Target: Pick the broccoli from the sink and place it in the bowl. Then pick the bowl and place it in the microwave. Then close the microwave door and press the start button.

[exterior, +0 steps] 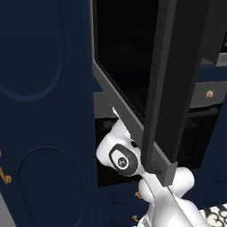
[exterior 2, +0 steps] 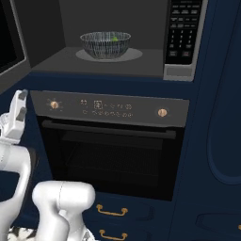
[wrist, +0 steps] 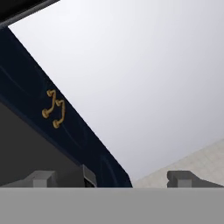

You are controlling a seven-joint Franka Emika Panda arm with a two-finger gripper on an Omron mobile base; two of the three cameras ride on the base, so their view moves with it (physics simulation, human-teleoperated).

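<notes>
Microwave door (exterior: 166,88) is the thing the coming move turns on: it stands swung out as a tall black panel with a thin grey edge, seen nearly edge-on in the left base view, its long axis running upright. The gripper (exterior 2: 18,110) sits low at the far left of the right base view, below the door's level and to the left of the oven (exterior 2: 110,141); in the hand view its two finger tips (wrist: 41,178) stand wide apart with nothing between them, so it is fully open and holds nothing. By my reading the door lies above and beside the hand, and the single arm must come up behind the panel's outer face to push it shut.

Moving rightward, the microwave (exterior 2: 101,56) cavity is open, dark grey inside. The bowl (exterior 2: 105,44) rests upright on the pale round turntable in the middle of the cavity floor, and the broccoli (exterior 2: 114,39) shows as a small green spot inside it, toward the right rim. So the first two placements look done; closing and starting remain.

Further right, the control panel (exterior 2: 184,35) with its rows of buttons stands beside the cavity; which one is the start button is too small to tell.

Navy cabinets (exterior: 40,111) with gold handles frame everything, and the hand camera looks along them toward a plain pale wall and a strip of tiled floor.
</notes>
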